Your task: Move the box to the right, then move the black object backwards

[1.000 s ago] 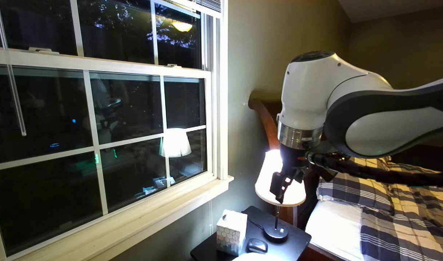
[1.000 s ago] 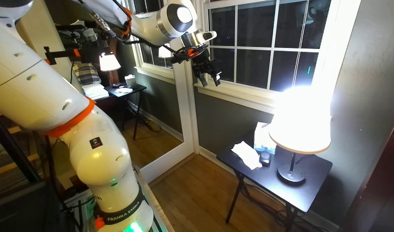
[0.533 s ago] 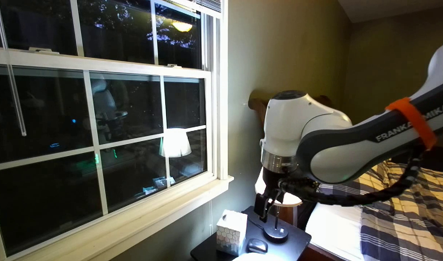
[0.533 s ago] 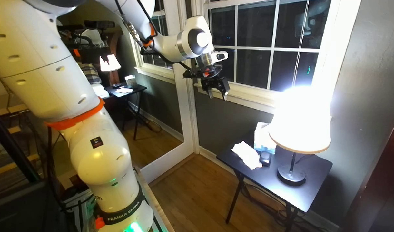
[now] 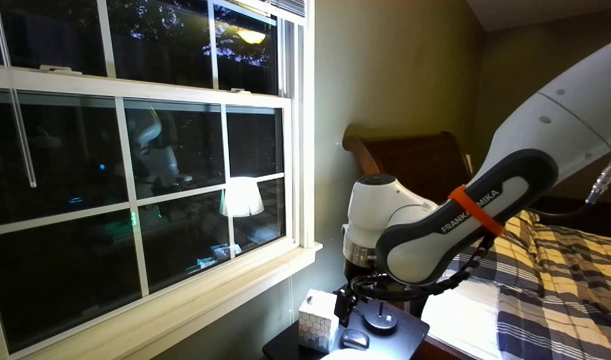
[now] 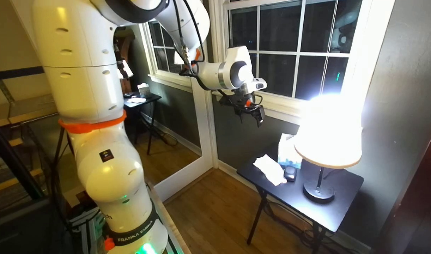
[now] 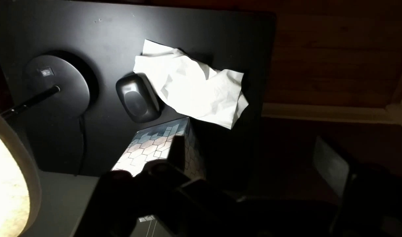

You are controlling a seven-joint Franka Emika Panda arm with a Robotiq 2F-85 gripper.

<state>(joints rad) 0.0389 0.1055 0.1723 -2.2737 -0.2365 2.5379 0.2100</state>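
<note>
The box (image 5: 318, 320) is a pale box with a hexagon pattern, upright on a small black table. In an exterior view (image 6: 286, 150) the lamp shade partly covers it. In the wrist view (image 7: 151, 144) a finger hides part of it. The black object, a computer mouse (image 5: 354, 339), lies beside the box; it also shows in an exterior view (image 6: 290, 173) and the wrist view (image 7: 137, 98). My gripper (image 6: 250, 122) is open and empty, above the table's height and apart from the box. In the wrist view (image 7: 250, 144) one finger overlaps the box and the other is over dark floor.
A lit lamp (image 6: 319, 192) stands on the table (image 6: 328, 215) beside the mouse and box. A crumpled white sheet (image 7: 194, 85) lies by the mouse. A window sill (image 6: 268, 107) runs behind the gripper. A mirrored door reflects the table. A bed (image 5: 535, 300) stands nearby.
The arm has swung and lowered, bringing the gripper down and nearer the table and box. The gripper stays open. The box, mouse, sheet and lamp have not moved.
</note>
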